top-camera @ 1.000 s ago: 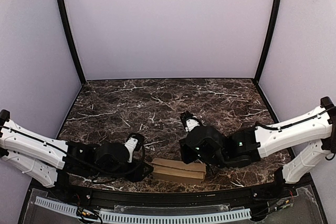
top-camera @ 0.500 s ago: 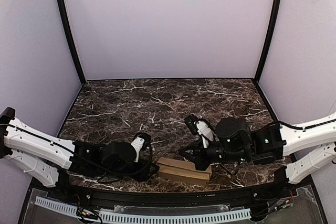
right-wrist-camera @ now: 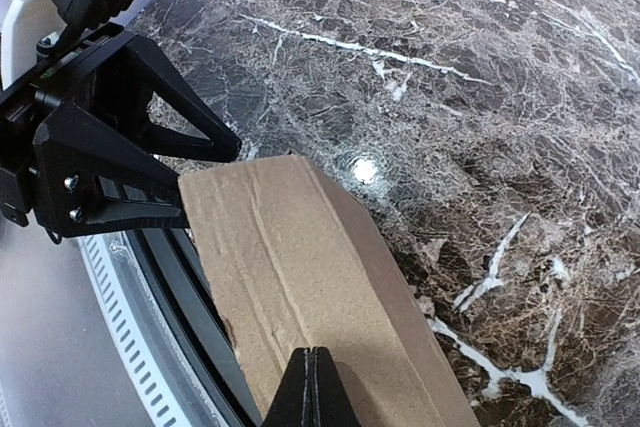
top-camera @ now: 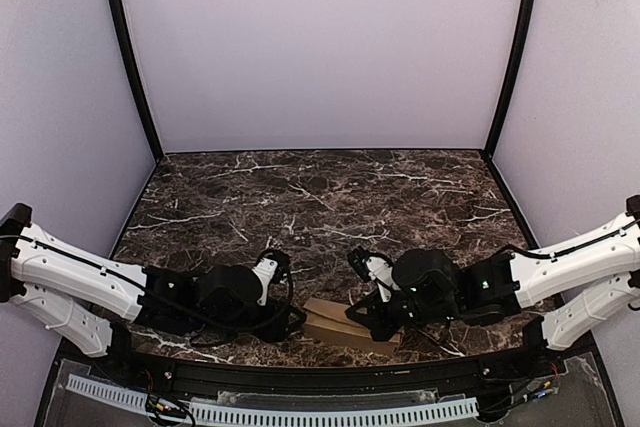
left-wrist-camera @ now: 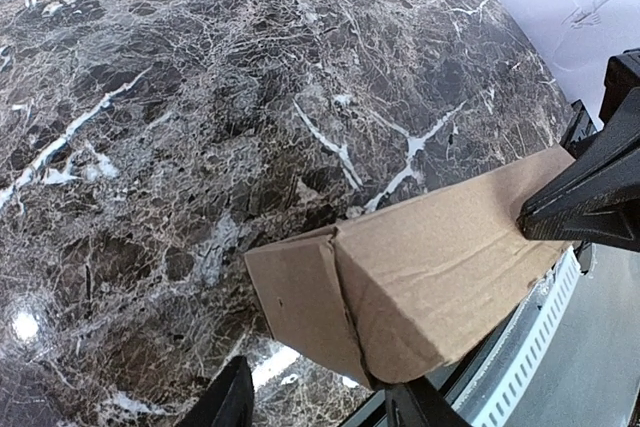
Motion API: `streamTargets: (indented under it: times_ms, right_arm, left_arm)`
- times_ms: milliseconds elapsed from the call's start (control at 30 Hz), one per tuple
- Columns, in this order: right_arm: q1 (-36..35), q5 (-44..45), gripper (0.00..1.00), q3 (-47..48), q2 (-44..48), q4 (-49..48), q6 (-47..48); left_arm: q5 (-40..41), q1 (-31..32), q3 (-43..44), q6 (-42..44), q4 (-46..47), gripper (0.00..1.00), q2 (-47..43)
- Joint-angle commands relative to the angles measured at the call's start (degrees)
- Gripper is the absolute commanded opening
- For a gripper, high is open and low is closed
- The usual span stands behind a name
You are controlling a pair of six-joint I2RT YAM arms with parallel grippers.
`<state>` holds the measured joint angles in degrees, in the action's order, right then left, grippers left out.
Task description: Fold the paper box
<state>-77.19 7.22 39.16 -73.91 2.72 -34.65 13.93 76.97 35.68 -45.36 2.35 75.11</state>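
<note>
The paper box (top-camera: 335, 323) is a plain brown closed cardboard tube lying on the marble table near its front edge. In the left wrist view its left end (left-wrist-camera: 300, 297) shows a folded flap with a crease. My left gripper (top-camera: 291, 323) is open, with its fingers (left-wrist-camera: 232, 402) on either side of that end of the box. My right gripper (top-camera: 368, 315) is shut, with its closed fingertips (right-wrist-camera: 312, 382) resting on the box's top face (right-wrist-camera: 290, 267). The box's right end shows just past the right gripper.
The dark marble table (top-camera: 300, 197) stretches back to purple walls. A black rail and a white slotted strip (top-camera: 300, 413) run along the front edge, right beside the box. The left gripper's black body (right-wrist-camera: 100, 167) stands at the box's far end in the right wrist view.
My right gripper has swung down onto the box's top. The box has slid slightly to the right, and my left gripper has followed it.
</note>
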Motion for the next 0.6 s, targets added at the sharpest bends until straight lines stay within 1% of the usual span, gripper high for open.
streamTargets:
  times_ms: [0, 133, 367, 467, 567]
  right_arm:
    - [0.3, -3.2, 0.00, -3.3, -2.1, -2.4, -3.4]
    - [0.3, -3.3, 0.00, -5.4, -4.2, -4.0, -6.4]
    - [0.3, -1.2, 0.00, -6.9, -7.5, -2.9, -9.3]
    - [0.3, -0.4, 0.00, -7.0, -8.3, -0.8, -9.9]
    - [0.3, 0.1, 0.00, -6.9, -8.7, 0.2, -10.1]
  left_arm:
    - [-2.2, -1.1, 0.6, 1.2, -2.6, 0.45, 2.0]
    - [-4.2, -2.1, 1.4, 1.5, -2.5, 0.44, 3.4]
    - [-7.5, -3.7, 2.9, 2.0, -0.9, 0.43, 6.0]
    - [-8.3, -4.0, 2.9, 2.5, -0.8, 0.43, 5.7]
    - [-9.6, -4.0, 2.8, 3.6, -1.8, 0.46, 4.1]
